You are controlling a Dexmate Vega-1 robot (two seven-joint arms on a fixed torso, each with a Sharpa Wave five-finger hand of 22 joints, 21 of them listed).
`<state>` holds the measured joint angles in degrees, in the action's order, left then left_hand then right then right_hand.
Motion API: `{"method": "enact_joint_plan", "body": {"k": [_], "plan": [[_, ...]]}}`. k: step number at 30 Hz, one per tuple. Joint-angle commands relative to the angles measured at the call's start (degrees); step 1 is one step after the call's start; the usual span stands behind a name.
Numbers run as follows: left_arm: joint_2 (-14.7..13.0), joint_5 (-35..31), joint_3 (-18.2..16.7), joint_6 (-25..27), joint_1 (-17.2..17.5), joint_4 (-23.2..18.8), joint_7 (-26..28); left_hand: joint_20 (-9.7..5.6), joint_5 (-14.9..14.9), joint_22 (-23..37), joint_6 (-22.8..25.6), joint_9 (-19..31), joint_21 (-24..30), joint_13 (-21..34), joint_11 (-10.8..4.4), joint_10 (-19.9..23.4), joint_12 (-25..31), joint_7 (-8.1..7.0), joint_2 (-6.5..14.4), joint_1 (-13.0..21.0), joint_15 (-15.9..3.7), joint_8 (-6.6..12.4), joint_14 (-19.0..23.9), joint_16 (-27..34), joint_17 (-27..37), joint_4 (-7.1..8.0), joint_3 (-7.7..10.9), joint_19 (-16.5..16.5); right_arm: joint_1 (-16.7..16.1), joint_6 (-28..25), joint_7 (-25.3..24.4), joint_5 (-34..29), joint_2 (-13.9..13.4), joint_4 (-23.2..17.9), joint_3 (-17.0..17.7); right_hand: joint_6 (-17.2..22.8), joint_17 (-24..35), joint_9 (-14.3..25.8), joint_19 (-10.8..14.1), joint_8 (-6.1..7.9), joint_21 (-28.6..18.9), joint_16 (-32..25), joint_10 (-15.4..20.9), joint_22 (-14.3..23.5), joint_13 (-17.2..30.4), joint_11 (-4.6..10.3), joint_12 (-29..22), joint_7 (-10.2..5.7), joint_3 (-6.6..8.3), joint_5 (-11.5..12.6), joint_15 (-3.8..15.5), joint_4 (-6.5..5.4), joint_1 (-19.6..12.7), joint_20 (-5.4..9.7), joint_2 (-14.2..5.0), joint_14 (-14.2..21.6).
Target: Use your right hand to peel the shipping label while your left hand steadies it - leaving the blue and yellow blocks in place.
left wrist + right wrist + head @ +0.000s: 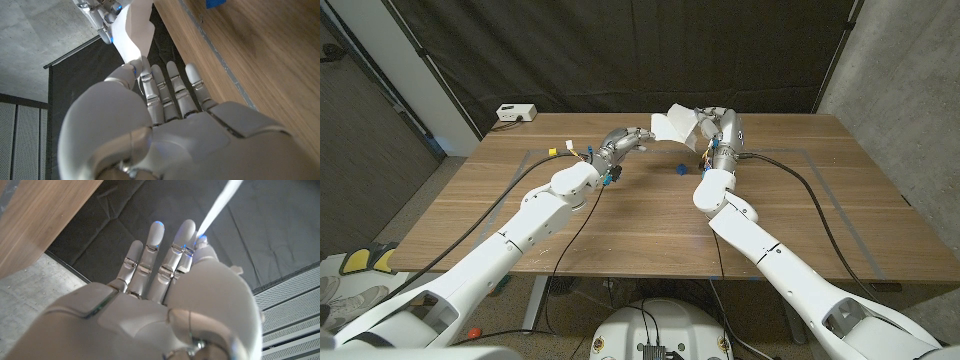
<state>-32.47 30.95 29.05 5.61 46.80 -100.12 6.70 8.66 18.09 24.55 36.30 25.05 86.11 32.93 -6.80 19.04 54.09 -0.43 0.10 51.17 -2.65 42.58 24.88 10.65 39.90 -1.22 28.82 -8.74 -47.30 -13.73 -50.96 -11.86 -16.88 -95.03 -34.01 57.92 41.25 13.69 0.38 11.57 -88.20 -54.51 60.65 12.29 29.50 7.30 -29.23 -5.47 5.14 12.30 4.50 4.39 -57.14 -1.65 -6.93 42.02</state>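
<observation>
Shipping label (672,125), a white sheet, hangs in the air above the far middle of the wooden counter (650,225), held between the two hands. In the head view the right hand (710,127) grips its right end, with the sheet bent upward from there. The left hand (625,141) reaches in from the other side and meets the label's lower left corner. The left wrist view shows that corner pinched between the thumb and a finger of the left hand (165,125), the other fingers (176,90) straight and close together. In the right wrist view the label (217,207) runs out as a thin pale strip from the fingertips of the right hand (165,305), which pinch it. A blue block (679,168) sits on the counter just below the label, between the two forearms. A yellow block (552,153) lies near the left hand, toward the counter's left side. A white box (515,114) rests on the counter's far left corner.
</observation>
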Motion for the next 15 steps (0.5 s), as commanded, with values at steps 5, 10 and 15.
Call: {"method": "enact_joint_plan", "body": {"k": [5, 10, 15], "plan": [[-0.8, -1.3, -0.2, -4.3, 1.2, 0.7, -1.2, 3.40, -7.0, -5.0, -30.5, -9.7, -4.0, -11.6, 4.49, -15.4, -16.1, -1.87, -8.8, -12.3, 3.49, -21.77, -14.8, 0.5, -8.5, 3.45, -7.74, -10.8, -0.3, 5.9, 7.3, 4.4, -3.1, -0.5, 0.3, -17.8, -16.5, -1.9, -5.5, -1.17, 3.5, 17.2, -17.4, -1.8, -7.9, -5.81, 13.8, 2.07, -5.61, -1.5, 1.70, -7.12, 17.0, -3.82, 4.24, -7.7], [-1.3, -1.9, -0.3, -5.6, 1.5, 0.6, -1.8, 3.45, -6.0, -9.6, -38.9, -12.4, -9.3, -15.0, 6.87, -21.5, -23.2, -1.90, -10.4, -16.9, 6.82, -27.13, -22.3, 0.3, -12.4, 4.15, -13.12, -15.7, -0.6, 10.2, 8.5, 6.0, -3.3, 0.7, 0.8, -28.6, -21.3, -2.2, -7.6, -1.51, 8.3, 25.8, -27.5, -2.2, -11.4, -8.27, 17.4, 2.84, -8.63, -1.5, -2.80, -9.97, 24.4, -5.92, 5.41, -16.1], [-2.0, -1.9, -0.6, -5.4, 1.8, -0.1, -2.1, 3.43, -5.0, -12.7, -43.1, -13.3, -13.6, -17.3, 8.38, -25.7, -27.9, -1.79, -9.8, -18.6, 8.43, -29.76, -27.8, 0.4, -15.3, 4.00, -16.67, -19.7, -1.1, 12.7, 8.4, 6.5, -2.9, 1.4, 1.1, -38.6, -23.7, -2.5, -11.0, -1.56, 13.5, 31.8, -37.2, -2.3, -14.2, -9.84, 18.5, 2.92, -10.24, -1.2, -6.07, -10.82, 27.9, -8.13, 5.81, -23.8]]}}
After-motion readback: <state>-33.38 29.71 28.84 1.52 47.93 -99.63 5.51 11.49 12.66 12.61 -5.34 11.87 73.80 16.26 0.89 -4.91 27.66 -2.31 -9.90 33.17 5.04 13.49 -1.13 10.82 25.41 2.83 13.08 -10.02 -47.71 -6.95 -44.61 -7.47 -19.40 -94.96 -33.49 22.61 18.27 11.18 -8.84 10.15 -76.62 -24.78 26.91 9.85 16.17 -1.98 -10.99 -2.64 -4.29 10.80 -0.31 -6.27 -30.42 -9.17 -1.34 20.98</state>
